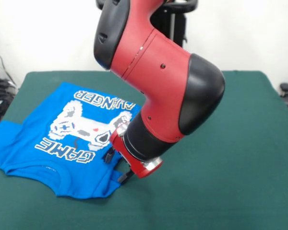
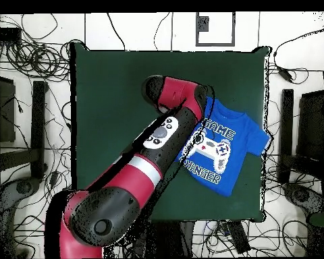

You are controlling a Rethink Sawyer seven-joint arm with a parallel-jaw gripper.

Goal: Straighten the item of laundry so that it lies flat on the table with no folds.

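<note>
Shirt (image 1: pixel 62 139), print up, lies toward one side of the green surface (image 1: pixel 221 191), one sleeve at its edge. The pincer (image 1: pixel 116 165) sits low at the shirt's side edge, probably to tug it flat; whether it grips is unclear.

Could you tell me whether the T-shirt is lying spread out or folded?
Mostly spread: the T-shirt shows its whole print face up, though the arm hides one edge.

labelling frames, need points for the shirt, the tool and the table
shirt (image 1: pixel 69 125): front view, on the controller print.
tool (image 1: pixel 116 167): front view, between the dark tips at the shirt's edge.
table (image 1: pixel 230 182): front view, on bare green top.
</note>
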